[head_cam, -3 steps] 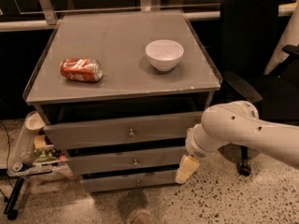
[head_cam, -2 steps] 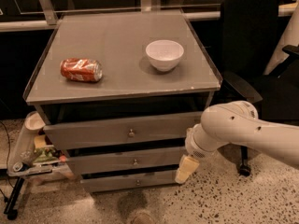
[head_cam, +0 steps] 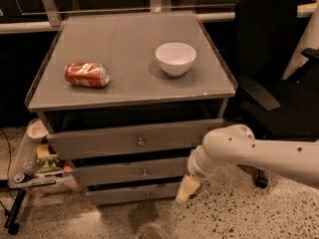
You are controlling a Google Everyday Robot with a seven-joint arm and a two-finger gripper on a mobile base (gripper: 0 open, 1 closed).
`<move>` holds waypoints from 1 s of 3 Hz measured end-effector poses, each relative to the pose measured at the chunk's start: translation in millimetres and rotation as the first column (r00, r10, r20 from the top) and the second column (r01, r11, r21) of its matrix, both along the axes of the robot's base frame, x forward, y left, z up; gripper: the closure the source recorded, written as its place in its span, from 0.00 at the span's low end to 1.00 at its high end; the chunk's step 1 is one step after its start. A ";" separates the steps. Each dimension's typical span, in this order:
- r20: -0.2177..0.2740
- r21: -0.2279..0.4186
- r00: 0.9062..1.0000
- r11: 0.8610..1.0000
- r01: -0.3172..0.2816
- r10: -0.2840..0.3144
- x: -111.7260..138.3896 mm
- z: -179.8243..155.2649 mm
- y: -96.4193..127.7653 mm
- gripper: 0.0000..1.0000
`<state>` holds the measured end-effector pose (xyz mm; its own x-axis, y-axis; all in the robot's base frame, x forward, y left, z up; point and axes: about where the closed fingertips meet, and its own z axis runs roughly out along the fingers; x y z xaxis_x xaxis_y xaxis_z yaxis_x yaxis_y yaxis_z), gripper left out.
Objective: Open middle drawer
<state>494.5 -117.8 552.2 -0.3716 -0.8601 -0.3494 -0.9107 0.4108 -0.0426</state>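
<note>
Right of and slightly below the small round metal knob (head_cam: 144, 173) centred on the grey flat-fronted middle drawer (head_cam: 109, 174), apparently shut, hangs the cream-tipped gripper (head_cam: 187, 188), its opening impossible to tell, holding nothing.

grey middle drawer (head_cam: 114, 174); cream gripper (head_cam: 187, 188) just below its right end; above it, grey counter (head_cam: 124, 39), red-orange can (head_cam: 86, 74), white bowl (head_cam: 175, 58).

Dim, warm light from above, with a soft shadow under the bowl (head_cam: 175, 58) and the background nearly black. The pale gripper (head_cam: 186, 189), low before the cabinet (head_cam: 89, 143), stands out.
</note>
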 end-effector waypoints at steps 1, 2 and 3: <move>-0.006 0.017 1.000 1.000 0.019 -0.019 9.0 -27.3 9.3 0.00; -0.008 0.031 0.999 0.999 0.036 -0.036 20.1 -50.6 15.5 0.00; -0.008 0.037 0.999 0.998 0.044 -0.044 30.7 -72.6 21.0 0.00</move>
